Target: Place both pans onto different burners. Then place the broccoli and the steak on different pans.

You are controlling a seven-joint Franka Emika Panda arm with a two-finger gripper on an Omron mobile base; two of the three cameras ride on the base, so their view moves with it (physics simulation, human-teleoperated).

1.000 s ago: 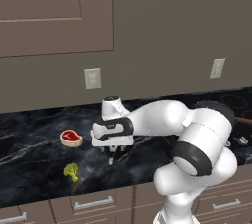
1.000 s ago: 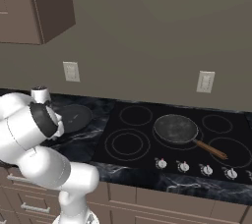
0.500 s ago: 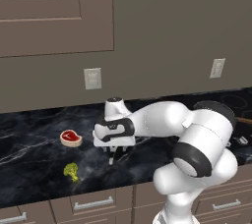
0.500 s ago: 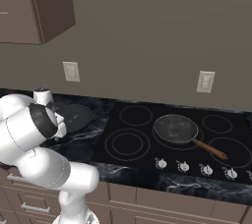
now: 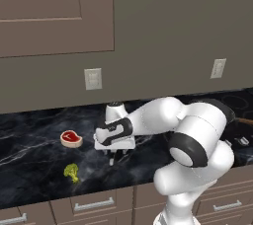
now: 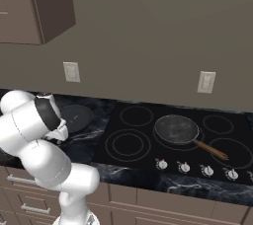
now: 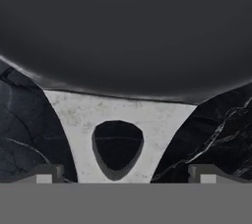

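**Black pan under the open gripper**

Black and plain, the pan (image 7: 126, 31) lies flat on the dark marble counter (image 5: 29, 169), directly below the gripper (image 7: 126, 174). In the hand view its round body takes up the top of the picture, and its pale grey handle (image 7: 78, 115), with a hanging hole in it, runs from the rim down between the two fingertips (image 7: 47, 173). The tips stand wide apart, one on each side of the handle, and touch nothing; nothing is held. From the left base view the gripper (image 5: 116, 156) points down at the counter, close above it. From the right base view the same pan (image 6: 75, 117) shows as a dark disc on the counter, just left of the cooktop (image 6: 148, 155) and partly behind the arm.

The speckled pan (image 6: 176, 129) sits on the cooktop over the middle burner (image 6: 170, 142), its wooden handle (image 6: 211, 150) pointing to the front right. It is empty. The other burners are bare, among them the front left ring (image 6: 125, 145).

The steak (image 5: 71, 138) lies on the counter to the left of the gripper, near but apart from it. The broccoli (image 5: 72, 171) lies in front of the steak, nearer the counter edge, also left of the gripper. Neither is in a pan.
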